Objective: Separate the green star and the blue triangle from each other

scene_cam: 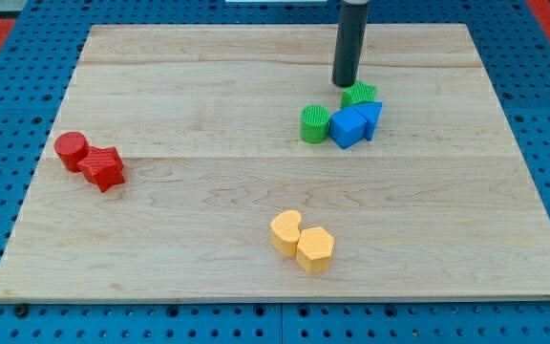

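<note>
The green star [360, 94] lies right of the board's middle, towards the view's top. It touches the blue triangle [371, 117] just below it. A blue cube [348, 127] touches the triangle on its left, and a green cylinder [314, 124] stands left of the cube. My tip [344, 83] is the lower end of a dark rod. It stands just above and left of the green star, very close to its upper left edge.
A red cylinder [71, 150] and a red star [102, 168] sit together at the view's left. A yellow heart-shaped block [286, 231] and a yellow hexagon [315, 249] sit together near the bottom middle. The wooden board [208, 86] lies on a blue pegboard.
</note>
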Controlling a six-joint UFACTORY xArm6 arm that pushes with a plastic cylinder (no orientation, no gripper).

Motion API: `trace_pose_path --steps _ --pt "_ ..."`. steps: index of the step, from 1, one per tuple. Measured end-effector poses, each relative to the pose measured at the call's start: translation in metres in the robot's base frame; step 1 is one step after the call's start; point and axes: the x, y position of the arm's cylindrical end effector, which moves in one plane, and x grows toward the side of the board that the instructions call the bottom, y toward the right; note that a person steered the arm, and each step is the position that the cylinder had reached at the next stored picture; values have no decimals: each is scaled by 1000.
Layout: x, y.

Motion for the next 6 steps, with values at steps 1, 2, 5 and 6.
trace_pose_path --steps 1,2,5,6 --pt "0 24" --pt "51 80" --pt "55 4" --pt "82 37"
